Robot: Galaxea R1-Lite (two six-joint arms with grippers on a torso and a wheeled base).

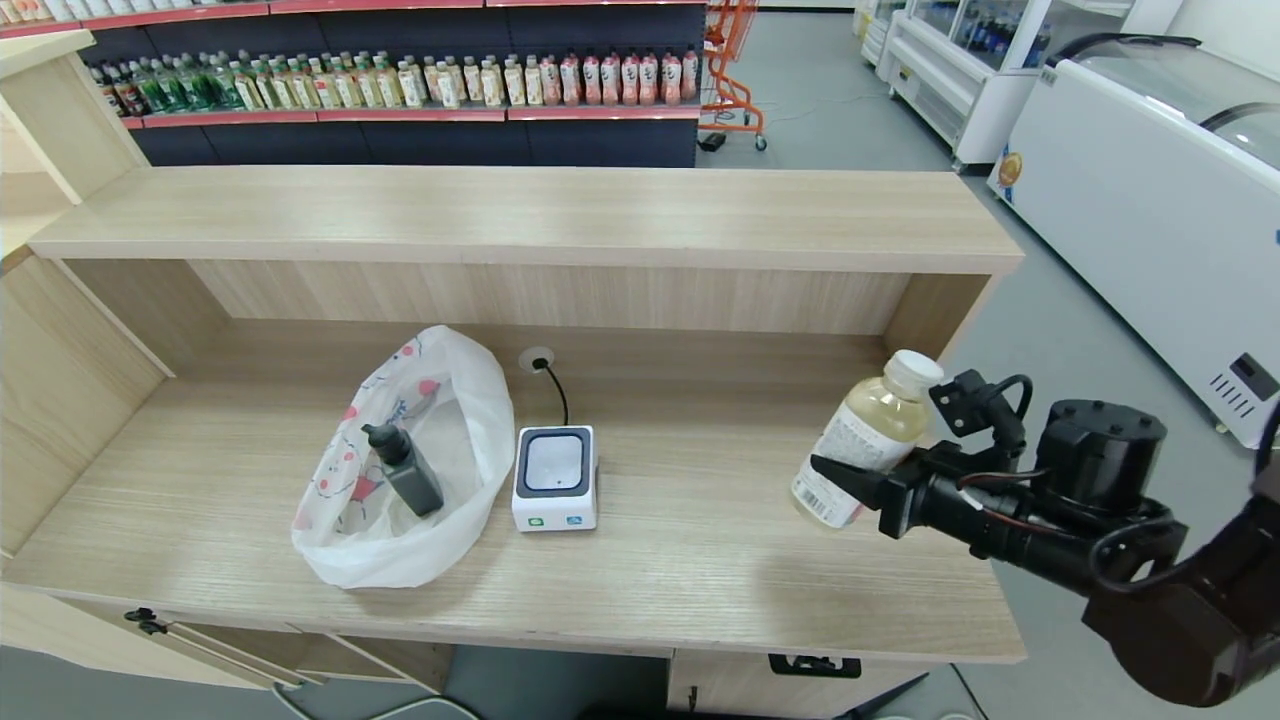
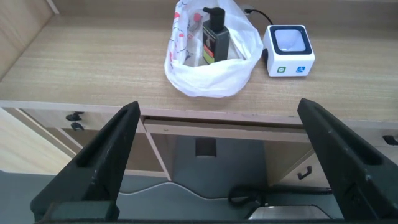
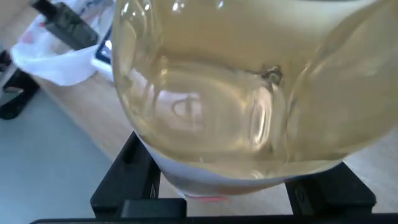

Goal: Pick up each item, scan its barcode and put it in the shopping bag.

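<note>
The right claw [image 1: 850,480] is closed around the lower body of a clear plastic bottle of pale yellow drink with a white cap and a white label [image 1: 872,428]. It holds the bottle tilted in the air over the right end of the light wood-grain worktop [image 1: 700,545], cap pointing up and away from the robot. A barcode [image 1: 818,503] shows near the bottom of the label. The small white box scanner with a dark-rimmed square window on top [image 1: 555,476] sits near the middle of the worktop, well apart from the bottle. Just beside it, on the robot's left, is the white plastic shopping bag with red markings [image 1: 440,545]. The bag's mouth is open and a dark grey pump bottle [image 1: 410,476] already lies inside. The left claw [image 2: 219,112] hangs in front of the worktop's near edge with its jaws spread wide and nothing between them. The pick-up of the drink bottle looks done, and the scan appears to be the step in hand. The next move likely calls for carrying the bottle leftward over the scanner and turning it so the barcode faces down at the window, before lowering it into the bag beside the pump bottle.
</note>
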